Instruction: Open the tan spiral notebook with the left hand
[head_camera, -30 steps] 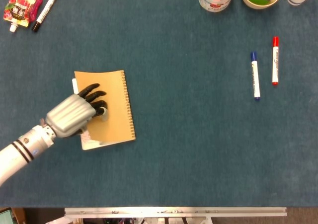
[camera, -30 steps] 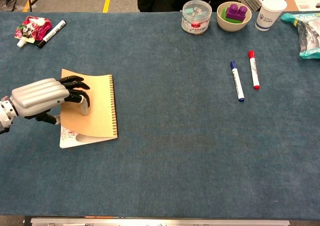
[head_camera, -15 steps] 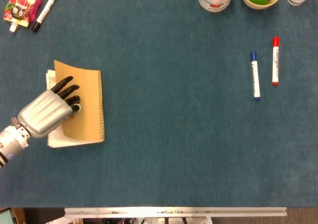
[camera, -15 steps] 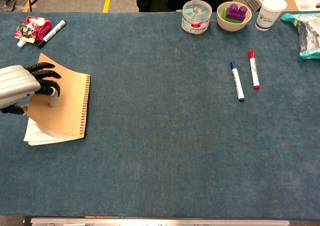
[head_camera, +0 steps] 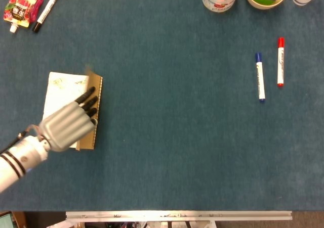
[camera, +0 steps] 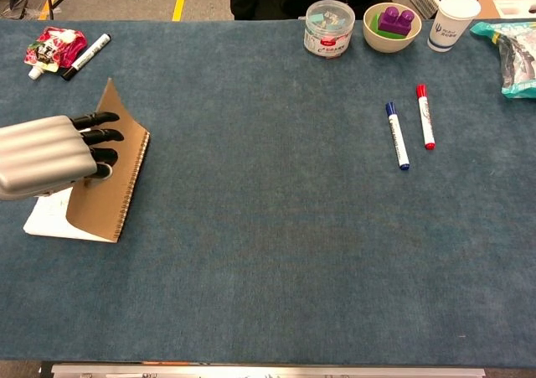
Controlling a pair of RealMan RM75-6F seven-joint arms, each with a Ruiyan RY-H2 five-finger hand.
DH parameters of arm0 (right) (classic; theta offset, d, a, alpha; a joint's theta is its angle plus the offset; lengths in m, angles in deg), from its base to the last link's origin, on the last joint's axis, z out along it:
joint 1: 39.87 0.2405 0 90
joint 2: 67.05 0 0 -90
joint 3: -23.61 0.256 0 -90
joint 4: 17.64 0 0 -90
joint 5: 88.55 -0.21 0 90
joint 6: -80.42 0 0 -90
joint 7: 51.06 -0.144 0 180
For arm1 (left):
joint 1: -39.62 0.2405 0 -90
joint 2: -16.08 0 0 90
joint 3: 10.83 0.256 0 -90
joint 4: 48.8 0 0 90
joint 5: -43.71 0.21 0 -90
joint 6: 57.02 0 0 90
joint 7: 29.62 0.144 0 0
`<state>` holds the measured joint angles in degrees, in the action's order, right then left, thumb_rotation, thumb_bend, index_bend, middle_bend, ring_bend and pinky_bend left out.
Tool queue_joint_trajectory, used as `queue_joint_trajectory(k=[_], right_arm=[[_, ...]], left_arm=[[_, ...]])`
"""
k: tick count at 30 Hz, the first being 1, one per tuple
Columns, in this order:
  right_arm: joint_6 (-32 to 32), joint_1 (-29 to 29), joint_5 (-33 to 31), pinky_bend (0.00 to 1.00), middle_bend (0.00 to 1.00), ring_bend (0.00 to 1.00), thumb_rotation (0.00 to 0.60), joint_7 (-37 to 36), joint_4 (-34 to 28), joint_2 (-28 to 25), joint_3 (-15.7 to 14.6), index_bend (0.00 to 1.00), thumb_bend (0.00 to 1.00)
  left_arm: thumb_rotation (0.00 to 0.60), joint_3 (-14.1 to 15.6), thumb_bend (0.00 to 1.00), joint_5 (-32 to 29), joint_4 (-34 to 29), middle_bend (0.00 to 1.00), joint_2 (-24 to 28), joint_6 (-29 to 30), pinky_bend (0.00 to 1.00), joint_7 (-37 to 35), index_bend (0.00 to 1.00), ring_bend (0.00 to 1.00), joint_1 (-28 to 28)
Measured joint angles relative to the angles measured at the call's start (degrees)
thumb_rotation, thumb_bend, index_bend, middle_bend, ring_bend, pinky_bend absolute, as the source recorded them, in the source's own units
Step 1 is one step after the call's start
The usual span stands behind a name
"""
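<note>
While the tan spiral notebook (head_camera: 94, 111) lies near the left edge of the blue felt-covered table (camera: 276, 252), its brown card cover (camera: 107, 177) stands raised nearly upright on the wire spiral, baring a white written page (head_camera: 63, 89) beneath. The silver left hand (head_camera: 68, 124) with black fingers (camera: 99, 135) grips the cover's free edge, fingers pressed against its outer face. The right hand is out of both views. Well apart to the right, a blue-capped marker (head_camera: 259, 77) and a red-capped marker (head_camera: 280, 61) lie side by side.
</note>
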<state>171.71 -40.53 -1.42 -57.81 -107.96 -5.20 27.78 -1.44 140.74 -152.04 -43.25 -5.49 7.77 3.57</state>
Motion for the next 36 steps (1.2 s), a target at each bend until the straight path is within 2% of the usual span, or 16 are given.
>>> queue_joint_trajectory(k=[4, 9, 18, 21, 29, 36], right_arm=[[0.1, -0.2, -0.3, 0.27, 0.25, 0.15, 0.600, -0.8, 0.7, 0.1, 0.0, 0.24, 0.23], [0.1, -0.5, -0.7, 0.27, 0.25, 0.15, 0.600, -1.9, 1.7, 0.3, 0.1, 0.24, 0.23], [0.1, -0.7, -1.1, 0.27, 0.25, 0.15, 0.600, -3.4, 3.1, 0.7, 0.2, 0.24, 0.23], [0.0, -0.9, -1.2, 0.27, 0.25, 0.15, 0.600, -3.9, 3.6, 0.9, 0.2, 0.24, 0.23], [0.1, -1.2, -1.5, 0.27, 0.25, 0.15, 0.600, -5.0, 4.7, 1.1, 0.3, 0.24, 0.23], [0.0, -1.2, -1.3, 0.27, 0.25, 0.15, 0.600, -5.4, 4.8, 0.9, 0.3, 0.24, 0.23]], left_arm=[[0.600, -1.4, 0.56, -3.8, -3.2, 0.32, -1.3, -2.6, 0.06, 6.7, 0.52, 0.14, -0.4], [0.600, -2.8, 0.56, -10.2, -7.0, 0.30, -4.0, -4.8, 0.06, 14.2, 0.39, 0.14, -0.5], [0.600, -4.6, 0.56, -20.6, -11.5, 0.27, -9.5, -5.5, 0.06, 25.1, 0.23, 0.14, -2.0], [0.600, -4.8, 0.56, -23.8, -12.6, 0.27, -10.9, -5.5, 0.06, 27.8, 0.15, 0.14, -3.1], [0.600, -4.3, 0.56, -32.4, -15.3, 0.26, -14.5, -4.2, 0.07, 32.9, 0.01, 0.15, -6.4], [0.600, -3.3, 0.56, -34.7, -18.7, 0.23, -13.9, -1.8, 0.08, 31.3, 0.00, 0.15, -7.8]])
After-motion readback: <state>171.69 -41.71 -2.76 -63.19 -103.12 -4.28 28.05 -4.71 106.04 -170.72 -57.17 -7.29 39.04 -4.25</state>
